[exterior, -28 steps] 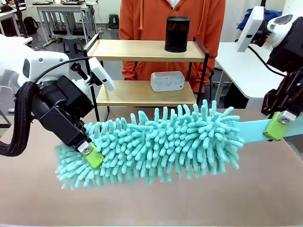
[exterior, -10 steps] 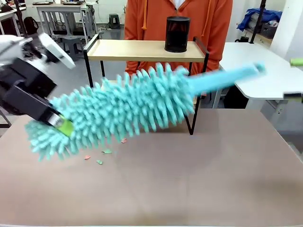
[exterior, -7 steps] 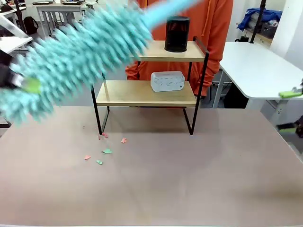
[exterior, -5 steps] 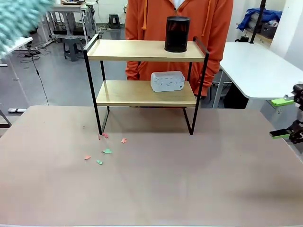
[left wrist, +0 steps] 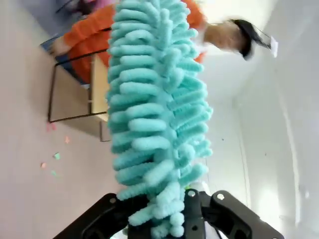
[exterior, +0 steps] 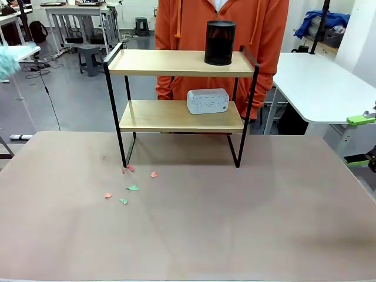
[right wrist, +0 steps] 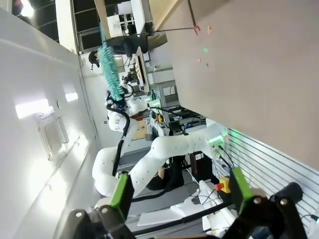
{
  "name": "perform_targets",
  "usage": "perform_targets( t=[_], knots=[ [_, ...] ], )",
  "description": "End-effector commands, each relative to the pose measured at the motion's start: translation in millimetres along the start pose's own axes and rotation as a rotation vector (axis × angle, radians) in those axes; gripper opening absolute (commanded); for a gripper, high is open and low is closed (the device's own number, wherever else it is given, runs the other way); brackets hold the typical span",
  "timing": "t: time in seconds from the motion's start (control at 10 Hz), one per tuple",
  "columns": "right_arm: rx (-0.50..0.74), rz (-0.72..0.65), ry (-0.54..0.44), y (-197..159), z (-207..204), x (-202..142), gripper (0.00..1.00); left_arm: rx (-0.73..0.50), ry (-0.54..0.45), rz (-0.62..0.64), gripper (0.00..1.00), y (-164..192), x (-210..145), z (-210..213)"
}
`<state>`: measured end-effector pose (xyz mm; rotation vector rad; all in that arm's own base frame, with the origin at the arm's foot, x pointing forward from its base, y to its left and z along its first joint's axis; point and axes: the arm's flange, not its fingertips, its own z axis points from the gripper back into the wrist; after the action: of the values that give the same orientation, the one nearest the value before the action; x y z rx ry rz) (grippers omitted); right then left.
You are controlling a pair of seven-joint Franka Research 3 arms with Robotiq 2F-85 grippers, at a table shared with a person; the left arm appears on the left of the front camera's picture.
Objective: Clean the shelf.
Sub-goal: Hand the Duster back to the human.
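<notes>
The shelf (exterior: 179, 63) stands at the table's far middle, with a black cylinder (exterior: 220, 42) on its top board and a white box (exterior: 207, 100) on the lower one. In the left wrist view my left gripper (left wrist: 174, 221) is shut on the teal fluffy duster (left wrist: 154, 104), which stands upright in front of the shelf (left wrist: 97, 84). A tip of the duster (exterior: 6, 60) shows at the front view's left edge. My right gripper (exterior: 358, 140) hangs open at the right edge, holding nothing; its green pads (right wrist: 121, 191) stand wide apart.
A person in an orange hoodie (exterior: 176, 17) stands right behind the shelf. Several small paper scraps (exterior: 132, 188) lie on the brown table (exterior: 194, 229) near the shelf's left foot. A white table (exterior: 317, 82) stands to the right.
The right gripper let go of the duster's handle and drew back to the right edge. The left arm swung the duster up and off to the left.
</notes>
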<state>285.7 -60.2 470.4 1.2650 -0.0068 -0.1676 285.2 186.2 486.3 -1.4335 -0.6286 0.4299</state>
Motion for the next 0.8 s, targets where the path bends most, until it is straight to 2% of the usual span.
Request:
perform_targets(
  t=[0.0,0.1,0.3,0.4,0.7],
  knots=[
    [0.009,-0.015,-0.015,3.4,-1.4,0.0,1.0,0.063,0.016,0.162,0.0,28.4,-50.0,-41.3],
    [0.009,-0.015,-0.015,3.4,-1.4,0.0,1.0,0.097,0.011,0.174,0.0,34.1,-47.7,-43.2],
    [0.009,-0.015,-0.015,3.4,-1.4,0.0,1.0,0.084,0.051,0.152,0.0,36.0,-45.1,-49.7],
    [0.009,-0.015,-0.015,3.4,-1.4,0.0,1.0,0.099,0.027,0.172,0.0,37.9,9.7,-39.0],
    [0.009,-0.015,-0.015,3.4,-1.4,0.0,1.0,0.099,0.027,0.172,0.0,37.9,9.7,-39.0]
  ],
)
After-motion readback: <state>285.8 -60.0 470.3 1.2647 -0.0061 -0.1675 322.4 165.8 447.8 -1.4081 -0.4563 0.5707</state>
